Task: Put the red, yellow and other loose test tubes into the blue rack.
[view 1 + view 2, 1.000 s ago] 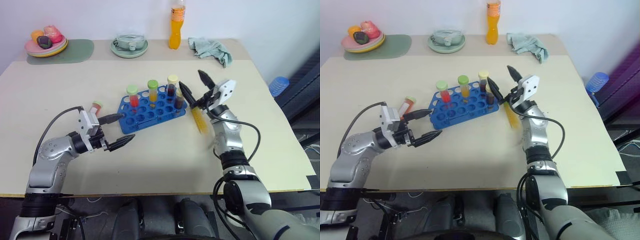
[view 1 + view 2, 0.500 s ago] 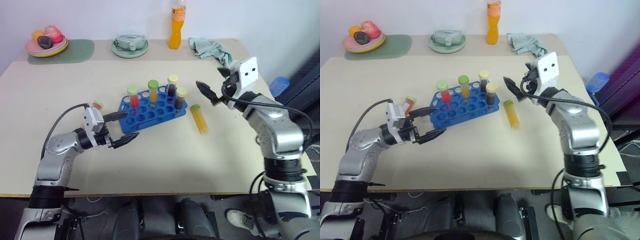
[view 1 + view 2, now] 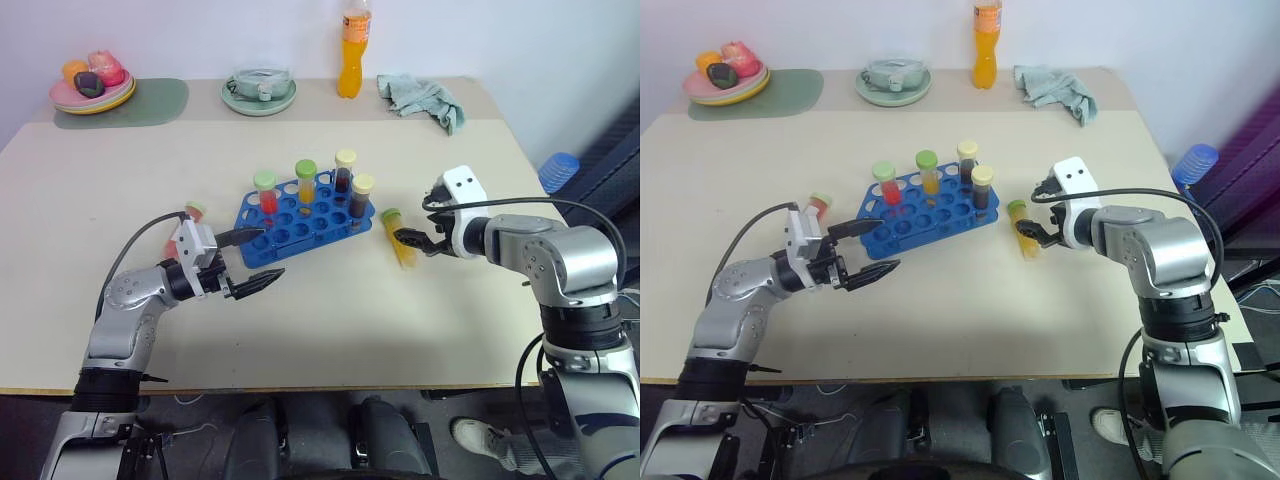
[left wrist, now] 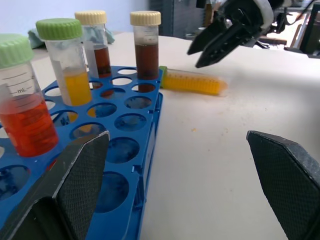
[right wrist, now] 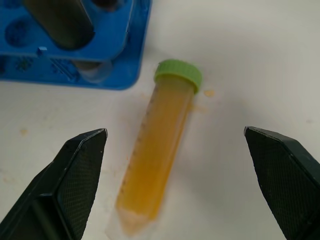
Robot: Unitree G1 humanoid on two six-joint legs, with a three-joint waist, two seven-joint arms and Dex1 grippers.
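Note:
The blue rack (image 3: 305,212) stands mid-table with several capped tubes upright in it, among them a red one (image 3: 266,192) and a yellow one (image 3: 305,182). A loose yellow tube (image 3: 398,236) with a green cap lies flat just right of the rack. My right gripper (image 3: 414,241) hovers open over it, its fingers (image 5: 75,170) apart on either side of the tube (image 5: 160,150) and touching nothing. A loose red tube (image 3: 193,212) lies left of the rack, behind my left gripper (image 3: 268,253). That gripper is open and empty at the rack's near left corner (image 4: 125,150).
Along the far edge sit a plate of fruit (image 3: 92,88) on a green mat, a pale green dish (image 3: 259,92), an orange bottle (image 3: 351,50) and a crumpled cloth (image 3: 422,98). Bare tabletop lies in front of the rack.
My right gripper swung out to the right, then tipped downward and dropped over the lying yellow tube. My left gripper has stayed where it was.

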